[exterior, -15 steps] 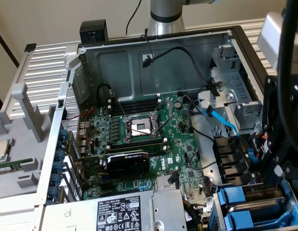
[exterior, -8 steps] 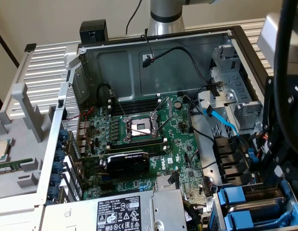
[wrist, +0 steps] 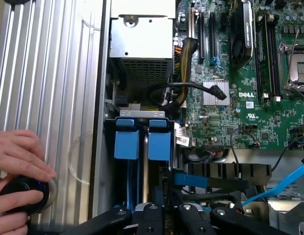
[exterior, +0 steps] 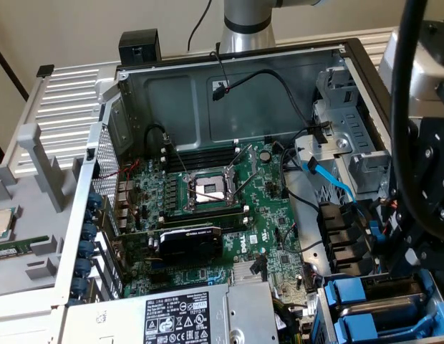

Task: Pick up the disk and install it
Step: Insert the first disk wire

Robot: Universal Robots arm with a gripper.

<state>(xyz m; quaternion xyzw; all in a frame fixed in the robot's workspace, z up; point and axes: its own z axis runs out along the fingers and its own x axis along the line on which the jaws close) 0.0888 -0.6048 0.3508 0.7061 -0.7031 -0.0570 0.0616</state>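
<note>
The disk (wrist: 159, 142) stands on edge in the drive bay, its bright blue carrier frame facing the wrist camera, beside a look-alike blue-framed drive (wrist: 126, 143). My gripper (wrist: 164, 208) is right over the disk, and its black fingers (wrist: 153, 211) look closed on the disk's edge. In the exterior view, at the lower right, the disk (exterior: 354, 294) sits in the case's corner bay under the black gripper (exterior: 417, 261). The fingertips themselves are hidden there.
A person's hand (wrist: 17, 156) rests on a black knob (wrist: 22, 196) on the ridged grey side panel (wrist: 54, 88). The grey power supply (exterior: 208, 315), motherboard (exterior: 208, 208), loose black cables (wrist: 181, 90) and a blue cable (exterior: 336, 183) crowd the open case.
</note>
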